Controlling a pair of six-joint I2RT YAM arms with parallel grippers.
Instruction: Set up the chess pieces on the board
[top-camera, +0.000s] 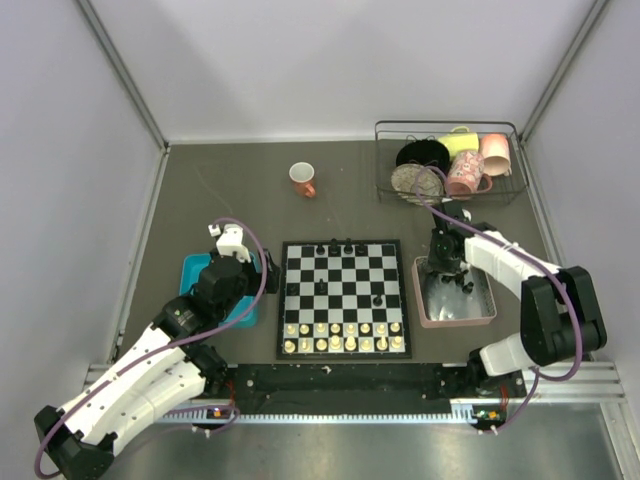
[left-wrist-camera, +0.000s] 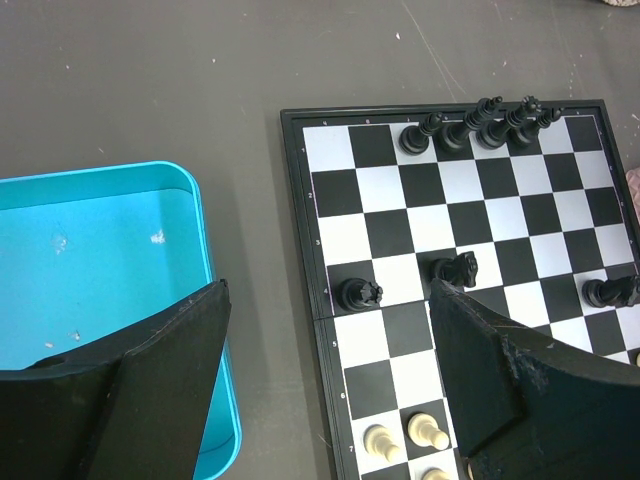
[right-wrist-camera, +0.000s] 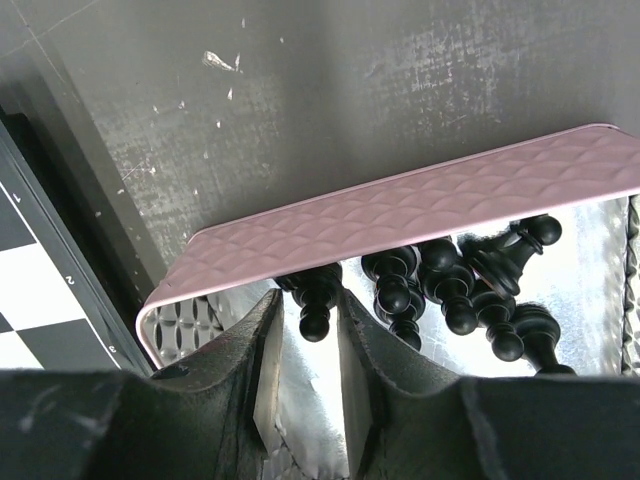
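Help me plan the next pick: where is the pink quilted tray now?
In the top view the pink quilted tray lies right of the black-and-white checked chessboard, under the right claw.

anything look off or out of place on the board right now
Yes. Three black chess pieces sit loose in the middle rows of the board, far from the black ones lined along its far row. One of them is a knight. Nothing looks spilled or damaged.

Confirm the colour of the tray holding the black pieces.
Pink tray, clearest in the right wrist view.
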